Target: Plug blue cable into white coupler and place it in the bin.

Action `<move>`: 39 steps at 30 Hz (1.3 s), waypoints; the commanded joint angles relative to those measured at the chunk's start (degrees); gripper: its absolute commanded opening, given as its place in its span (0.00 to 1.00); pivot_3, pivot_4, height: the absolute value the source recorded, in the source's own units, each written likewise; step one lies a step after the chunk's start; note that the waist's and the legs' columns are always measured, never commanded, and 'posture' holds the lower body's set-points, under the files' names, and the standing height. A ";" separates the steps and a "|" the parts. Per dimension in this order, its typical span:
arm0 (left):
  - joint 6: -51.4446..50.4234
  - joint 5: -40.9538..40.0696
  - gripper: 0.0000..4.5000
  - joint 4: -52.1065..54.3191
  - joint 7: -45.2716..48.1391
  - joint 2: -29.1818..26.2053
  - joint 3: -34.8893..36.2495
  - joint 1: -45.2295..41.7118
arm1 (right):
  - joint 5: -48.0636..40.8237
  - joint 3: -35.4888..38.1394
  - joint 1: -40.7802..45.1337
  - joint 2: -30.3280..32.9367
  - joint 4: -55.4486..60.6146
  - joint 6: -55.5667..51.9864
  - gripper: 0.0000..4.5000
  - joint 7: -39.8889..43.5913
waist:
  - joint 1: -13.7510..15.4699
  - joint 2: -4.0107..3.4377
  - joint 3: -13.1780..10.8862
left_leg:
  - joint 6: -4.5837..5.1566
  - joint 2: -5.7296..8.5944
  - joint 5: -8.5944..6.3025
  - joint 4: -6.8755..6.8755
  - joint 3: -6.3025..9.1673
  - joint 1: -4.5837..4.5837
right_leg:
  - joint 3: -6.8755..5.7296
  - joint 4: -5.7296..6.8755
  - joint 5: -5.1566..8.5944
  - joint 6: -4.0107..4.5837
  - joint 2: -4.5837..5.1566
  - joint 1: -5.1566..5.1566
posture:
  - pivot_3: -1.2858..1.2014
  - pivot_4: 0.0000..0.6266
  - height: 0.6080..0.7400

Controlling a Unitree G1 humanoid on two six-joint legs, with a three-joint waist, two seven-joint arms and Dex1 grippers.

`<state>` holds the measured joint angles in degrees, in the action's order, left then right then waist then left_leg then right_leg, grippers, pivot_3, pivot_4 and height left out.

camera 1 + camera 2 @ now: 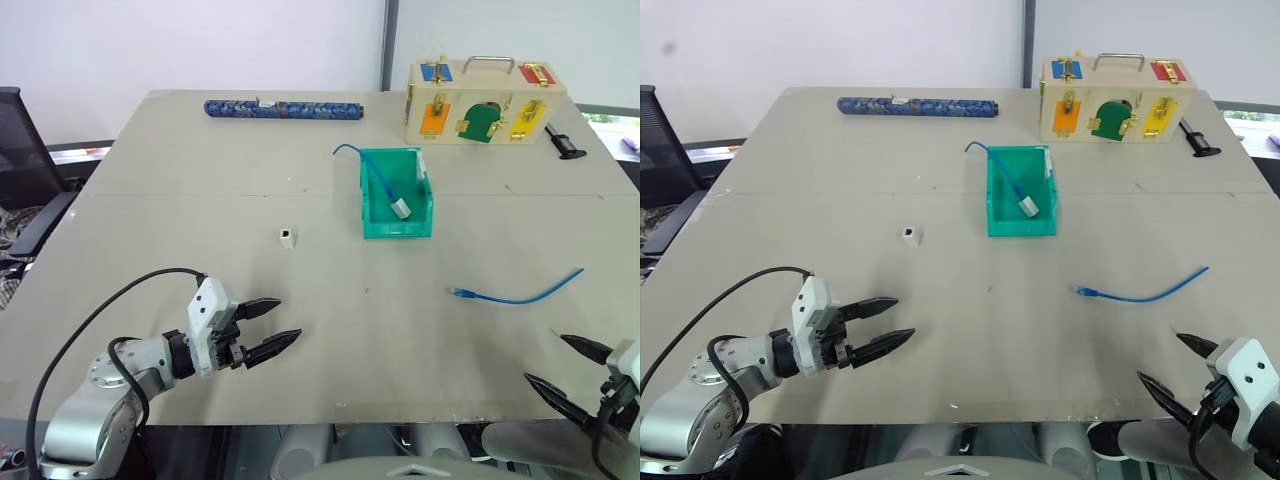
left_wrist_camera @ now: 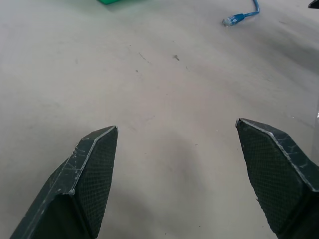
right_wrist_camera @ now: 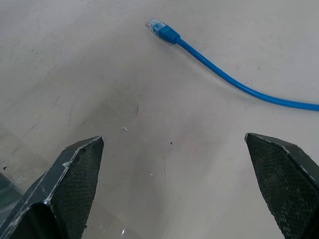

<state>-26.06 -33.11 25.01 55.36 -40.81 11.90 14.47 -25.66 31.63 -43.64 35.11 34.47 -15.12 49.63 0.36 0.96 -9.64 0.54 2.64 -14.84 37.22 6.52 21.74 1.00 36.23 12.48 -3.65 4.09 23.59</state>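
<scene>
While both arms wait low at the near edge of the desk (image 1: 330,340), nothing of the task is held; the left hand (image 1: 277,325) hovers over the bare surface at the near left with its two black fingers spread apart and nothing between them; the right hand (image 1: 567,366) is at the near right corner, its fingers also wide apart and empty.

The blue cable (image 1: 520,293) lies flat on the desk on the right side, in a soft curve, between the right hand and the bin (image 1: 372,205); its small clear-blue plug (image 3: 155,25) is the end that points to the middle of the desk, and in the right wrist view it lies just ahead of the open fingers, not touching them. The white coupler (image 1: 287,237) stands alone near the middle of the desk, to the left of the bin and well apart from the cable.

The bin is beyond the centre, with its low lip toward the robot; inside it lies another blue cord (image 1: 378,178) with a pale block on its end, and this cord hangs out over the far left corner. Behind, a wooden box (image 1: 483,101) with coloured latches stands at the far right; a dark blue patterned roll (image 1: 283,108) lies at the far edge; a small black tool (image 1: 563,141) lies right of the box.
</scene>
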 commanded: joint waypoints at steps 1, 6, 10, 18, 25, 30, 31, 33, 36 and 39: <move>-1.01 -1.97 0.86 1.55 -1.83 0.69 0.51 -2.22 | -0.54 0.80 1.58 -0.17 -0.18 1.21 1.00 -0.14 | 0.17 0.00 0.00 | 0.00 0.00 0.00 0.00 0.00 0.00 | 0.00 0.00 0.00 0.00 0.00 0.00 | 0.52 0.24 1.00; -10.04 -10.27 0.86 5.00 -9.44 4.05 0.93 -10.64 | -2.05 -1.02 8.65 2.58 4.16 -5.17 1.00 -4.31 | 0.47 -0.01 0.01 | 0.00 0.01 0.00 0.14 0.06 -0.01 | -0.08 0.03 -0.07 -0.02 -0.01 -0.06 | 0.52 0.24 1.00; -11.68 -13.40 0.86 6.59 -8.17 2.83 0.42 -14.27 | -0.23 -3.26 13.78 9.19 6.02 -13.66 1.00 -6.62 | 0.27 -0.05 0.02 | 0.00 0.02 0.00 0.07 0.01 -0.01 | -0.06 0.03 -0.09 -0.02 -0.07 -0.03 | 0.52 0.24 1.00; -3.26 -7.93 0.88 7.06 4.84 -3.77 -4.05 -14.29 | -4.11 -19.05 38.73 22.64 -3.31 -25.39 0.80 0.23 | 0.37 0.00 -0.08 | 0.03 0.04 0.01 0.07 -0.46 0.02 | -0.02 -0.11 -0.20 0.20 -0.07 -0.04 | 0.52 0.24 1.00; 0.06 -5.82 0.88 5.88 7.52 -4.65 -4.11 -12.77 | 0.40 -30.15 48.58 24.09 -9.72 -26.40 0.60 2.57 | 0.45 -0.02 -0.12 | 0.08 0.05 -0.02 0.06 -0.38 0.21 | -0.12 -0.35 -0.28 0.18 -0.04 -0.01 | 0.52 0.24 1.00; 1.11 -5.30 0.88 6.12 7.58 -4.56 -4.11 -11.55 | 4.84 -35.66 51.82 23.85 -16.40 -24.21 0.53 4.44 | 0.35 -0.03 -0.13 | 0.12 0.06 -0.06 0.06 -0.46 0.21 | -0.06 -0.40 -0.36 0.04 -0.03 0.03 | 0.52 0.24 1.00; 1.26 -5.18 0.88 6.09 7.57 -4.51 -4.05 -11.35 | 5.18 -36.07 52.13 23.54 -17.43 -23.77 0.47 4.86 | 0.35 -0.03 -0.13 | 0.12 0.05 -0.06 0.06 -0.46 0.20 | -0.06 -0.40 -0.36 0.04 -0.04 0.02 | 0.52 0.24 1.00; 1.70 -5.00 0.88 5.95 7.63 -4.50 -3.84 -10.81 | 5.35 -36.46 52.46 22.98 -18.58 -22.82 0.31 5.87 | 0.38 -0.04 -0.13 | 0.13 0.05 -0.06 0.06 -0.45 0.20 | -0.07 -0.38 -0.35 0.05 -0.04 0.02 | 0.52 0.24 1.00; 2.22 -4.86 0.88 5.62 7.45 -4.40 -3.38 -10.06 | 5.71 -36.91 53.23 22.24 -18.55 -21.98 0.02 6.63 | 0.35 -0.04 -0.13 | 0.13 0.04 -0.06 0.07 -0.45 0.17 | -0.08 -0.36 -0.35 0.05 -0.06 0.01 | 0.52 0.24 1.00; 2.99 -4.45 0.88 5.09 7.45 -4.26 -3.25 -9.34 | 6.13 -37.98 54.34 21.91 -17.32 -21.01 0.02 7.83 | 0.26 -0.04 -0.13 | 0.13 0.01 -0.06 0.07 -0.45 0.15 | -0.07 -0.33 -0.36 0.04 -0.08 0.01 | 0.52 0.24 1.00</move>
<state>-24.40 -37.52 29.69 62.45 -45.00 7.34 4.85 -19.70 -6.44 9.83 56.97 15.32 -37.11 56.46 0.62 0.93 -9.77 0.67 2.65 -14.90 37.29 6.06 21.88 0.93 35.90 12.11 -3.62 4.01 23.60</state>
